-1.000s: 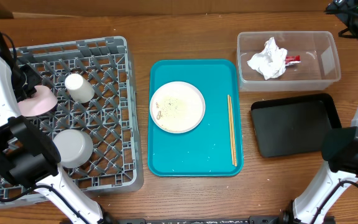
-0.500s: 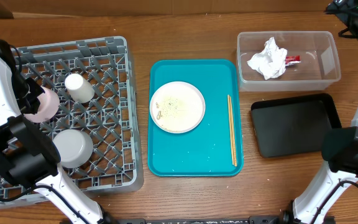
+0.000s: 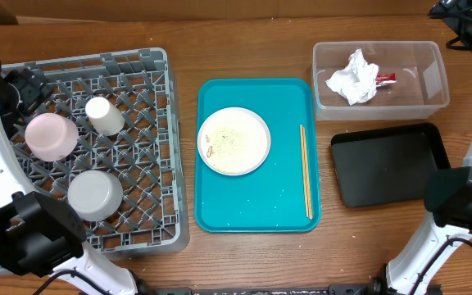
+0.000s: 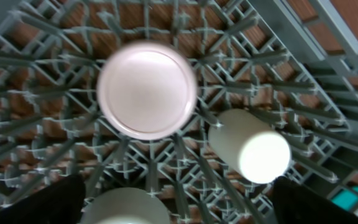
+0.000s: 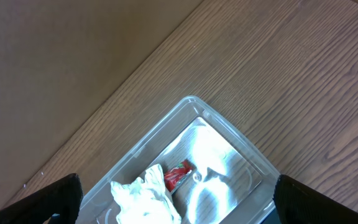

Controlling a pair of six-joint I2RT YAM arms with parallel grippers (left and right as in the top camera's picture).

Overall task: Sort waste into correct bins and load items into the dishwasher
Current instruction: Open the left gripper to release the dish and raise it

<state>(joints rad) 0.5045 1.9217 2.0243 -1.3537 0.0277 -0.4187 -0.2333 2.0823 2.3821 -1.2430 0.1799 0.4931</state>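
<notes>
From overhead, the left gripper [image 3: 23, 83] hangs over the far left corner of the grey dish rack [image 3: 97, 59]; its spread cannot be read from this view. Just on its near side the pinkish-white bowl [image 3: 52, 136] sits free on the lattice. The white cup [image 3: 105, 115] lies beside that bowl, farther to the gripper's right, and the grey-green bowl [image 3: 95, 195] rests nearer still. Well off to its right, past the rack wall, the teal tray [image 3: 256, 205] carries the white plate [image 3: 233, 141], strewn with pale crumbs [image 3: 228, 146], and the chopsticks [image 3: 306, 172]. Beyond that lie the clear tub [image 3: 433, 102], holding the napkin [image 3: 352, 78] and red wrapper [image 3: 386, 79], and the black tray [image 3: 388, 164]. In the left wrist view the fingers [image 4: 48, 202] stand wide apart at the lower corners with nothing between them. The pinkish-white bowl is straight ahead and clear of them, the cup stands upside down ahead to the right, and the grey-green bowl's edge shows just under the jaws. In the right wrist view the right gripper [image 5: 176, 208] is likewise spread wide and empty, above the wooden table [image 5: 291, 74], with the tub's corner, napkin and wrapper ahead of it. A second ago the left gripper was clamped on the pinkish-white bowl by the rack's left wall. It has since let go and drawn back toward the far corner, while everything else lies as before.
</notes>
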